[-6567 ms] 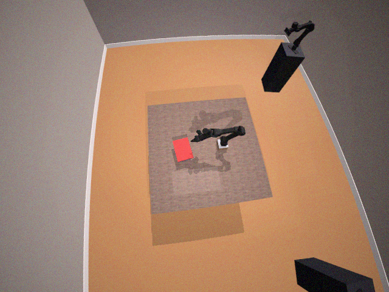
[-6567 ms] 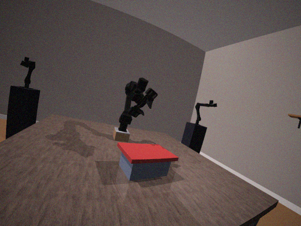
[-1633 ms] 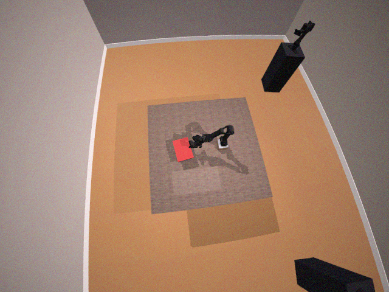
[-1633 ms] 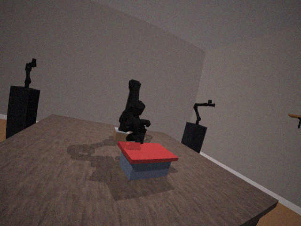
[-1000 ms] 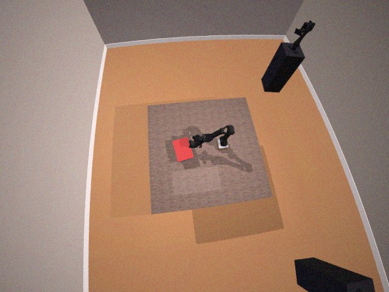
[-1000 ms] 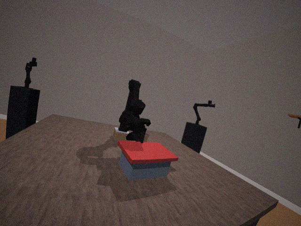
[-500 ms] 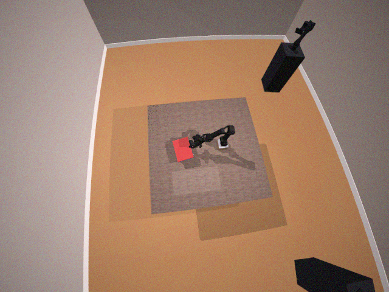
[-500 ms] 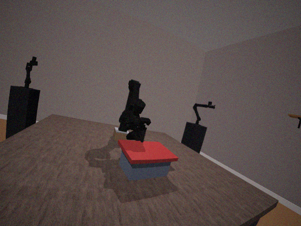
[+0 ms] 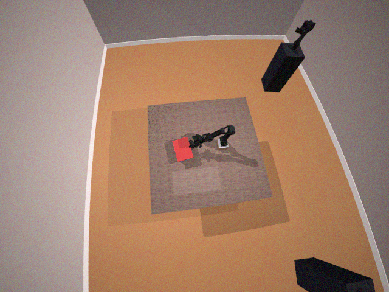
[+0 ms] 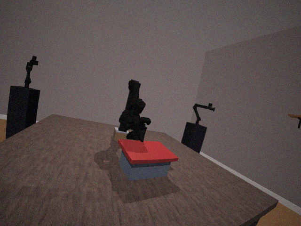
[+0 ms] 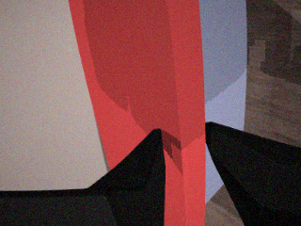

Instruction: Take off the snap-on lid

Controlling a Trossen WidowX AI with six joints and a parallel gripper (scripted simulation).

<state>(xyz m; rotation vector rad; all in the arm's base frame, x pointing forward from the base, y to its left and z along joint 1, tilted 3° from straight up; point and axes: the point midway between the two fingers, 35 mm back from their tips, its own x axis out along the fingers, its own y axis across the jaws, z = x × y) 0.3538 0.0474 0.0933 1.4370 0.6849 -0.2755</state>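
The red lid (image 9: 183, 154) (image 10: 156, 152) (image 11: 129, 47) lies over the top of the blue-grey storage box (image 10: 150, 172) (image 11: 223, 44), right side up. The box stands on the table (image 9: 200, 116) (image 10: 73, 184). My gripper (image 9: 191, 145) (image 10: 142, 140) (image 11: 182, 134) is shut on the lid's edge on the side nearest the arm's base. In the wrist view one finger is over the lid's top and the other is beside its outer rim. Whether that edge is slightly raised off the box cannot be told; the box's far side is hidden.
The arm's pale base block (image 9: 223, 145) (image 10: 119, 135) stands on the table behind the box. Dark pedestals (image 9: 282, 67) (image 10: 23, 109) (image 10: 194, 136) with other arms stand off the table. The table's edge (image 10: 265, 210) shows at the lower right in the exterior view.
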